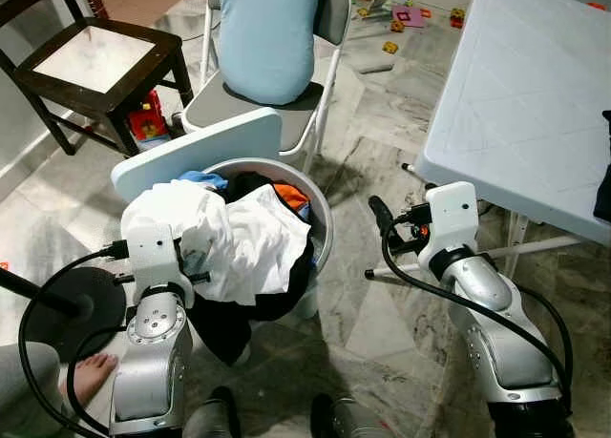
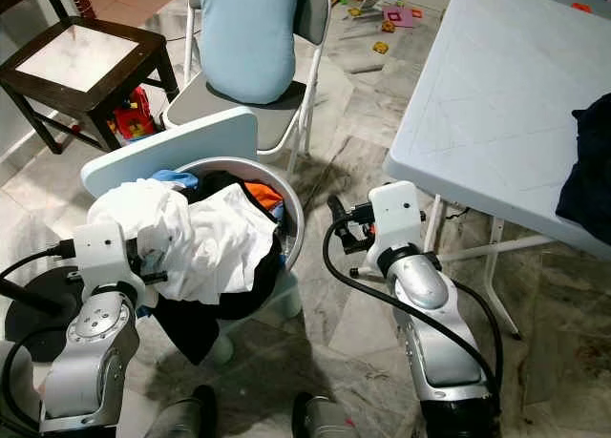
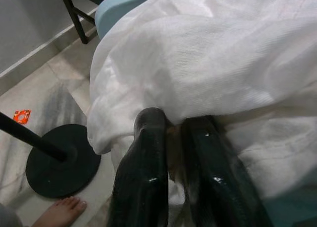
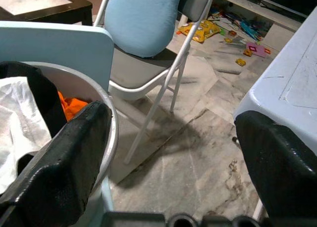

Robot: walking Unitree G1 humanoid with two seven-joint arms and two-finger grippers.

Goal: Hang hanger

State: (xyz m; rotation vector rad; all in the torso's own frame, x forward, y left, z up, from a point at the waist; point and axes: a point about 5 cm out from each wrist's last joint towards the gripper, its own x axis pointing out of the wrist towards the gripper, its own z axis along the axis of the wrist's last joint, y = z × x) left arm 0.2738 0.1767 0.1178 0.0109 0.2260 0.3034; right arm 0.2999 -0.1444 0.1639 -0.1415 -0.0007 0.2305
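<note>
Left gripper (image 3: 171,138) at laundry basket (image 1: 323,230), fingers nearly together, pinching white garment (image 1: 243,238) piled on top. Hanger not discernible, possibly under cloth; long axis cannot tell. Right gripper (image 4: 171,153) beside basket, fingers wide apart, empty. Left arm nearer.

both silver arms reach forward and down, elbows bent. the left gripper (image 3: 171,138) sits at about eight o'clock in the head view, its black fingers (image 3: 143,167) nearly together and pinching white cloth (image 3: 208,64). the right gripper (image 4: 168,153), near four o'clock, holds its fingers spread wide, gripping nothing.
</note>
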